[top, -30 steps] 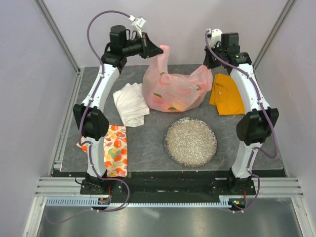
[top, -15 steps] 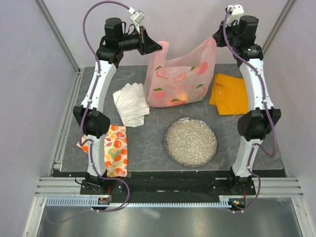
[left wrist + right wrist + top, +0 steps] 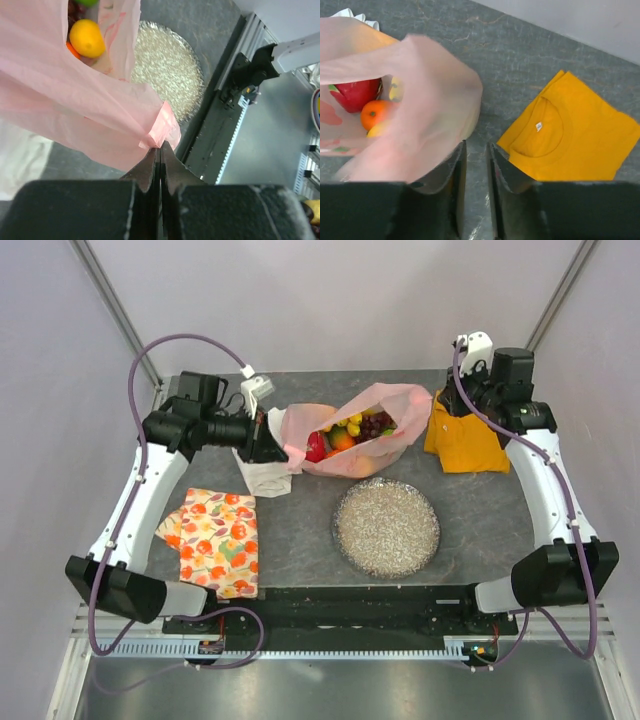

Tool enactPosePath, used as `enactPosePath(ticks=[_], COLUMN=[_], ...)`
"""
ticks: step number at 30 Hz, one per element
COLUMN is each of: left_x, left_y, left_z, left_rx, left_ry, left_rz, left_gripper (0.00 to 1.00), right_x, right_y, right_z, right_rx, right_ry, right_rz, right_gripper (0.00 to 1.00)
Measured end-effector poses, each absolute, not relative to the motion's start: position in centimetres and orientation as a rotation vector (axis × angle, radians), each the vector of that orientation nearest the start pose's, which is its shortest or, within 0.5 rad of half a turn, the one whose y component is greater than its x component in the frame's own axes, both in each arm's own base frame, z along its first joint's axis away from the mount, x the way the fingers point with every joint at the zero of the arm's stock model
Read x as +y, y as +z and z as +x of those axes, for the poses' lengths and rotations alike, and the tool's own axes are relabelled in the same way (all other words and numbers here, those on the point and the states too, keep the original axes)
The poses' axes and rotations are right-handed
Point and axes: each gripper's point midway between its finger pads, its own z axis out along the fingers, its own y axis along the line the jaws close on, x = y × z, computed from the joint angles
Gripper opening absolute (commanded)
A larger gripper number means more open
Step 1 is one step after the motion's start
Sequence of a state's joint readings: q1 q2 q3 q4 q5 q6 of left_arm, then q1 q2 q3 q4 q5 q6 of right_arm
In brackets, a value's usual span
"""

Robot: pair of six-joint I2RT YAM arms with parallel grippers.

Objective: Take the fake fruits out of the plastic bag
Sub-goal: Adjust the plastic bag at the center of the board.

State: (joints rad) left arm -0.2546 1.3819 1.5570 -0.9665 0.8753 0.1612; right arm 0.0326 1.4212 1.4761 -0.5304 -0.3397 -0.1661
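The pink plastic bag (image 3: 398, 410) lies on the grey table with its mouth open. Inside it are the fake fruits (image 3: 345, 432): a red one, an orange, yellow ones, dark grapes and a green one. My left gripper (image 3: 278, 445) is shut on the bag's left handle (image 3: 161, 127) and holds it up at the bag's left end. My right gripper (image 3: 443, 407) is open and empty at the bag's right end; in the right wrist view it (image 3: 476, 150) has bare table between its fingers, with the bag (image 3: 420, 115) draped against the left finger. A red fruit (image 3: 355, 92) and an orange (image 3: 374, 114) show inside.
A round glittery silver dish (image 3: 386, 527) lies in front of the bag. A white cloth (image 3: 262, 478) lies under my left gripper. A fruit-patterned cloth (image 3: 218, 540) lies at the front left. A folded yellow shirt (image 3: 462, 440) lies under my right arm.
My left arm moved toward the front, still holding up the bag's left handle. The bag now lies on the table with its mouth open, and my right gripper has let go of its handle.
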Motion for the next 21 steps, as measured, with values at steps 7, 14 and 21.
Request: enactPosePath(ticks=[7, 14, 21], left_x=[-20.4, -21.1, -21.2], left_y=[28.2, 27.8, 27.0], left_z=[25.2, 26.7, 28.2], left_rx=[2.123, 2.156, 2.207], left_ry=[-1.131, -1.173, -1.156], left_rz=[0.846, 0.741, 0.651], left_gripper=[0.02, 0.02, 0.02], right_x=[9.8, 22.0, 22.6], right_y=[39.3, 42.1, 25.9], right_z=[41.1, 34.5, 37.8], right_rx=[1.759, 1.516, 1.918], right_ry=[0.313, 0.595, 0.587], right_rz=[-0.570, -0.922, -0.957], right_gripper=[0.62, 0.39, 0.36])
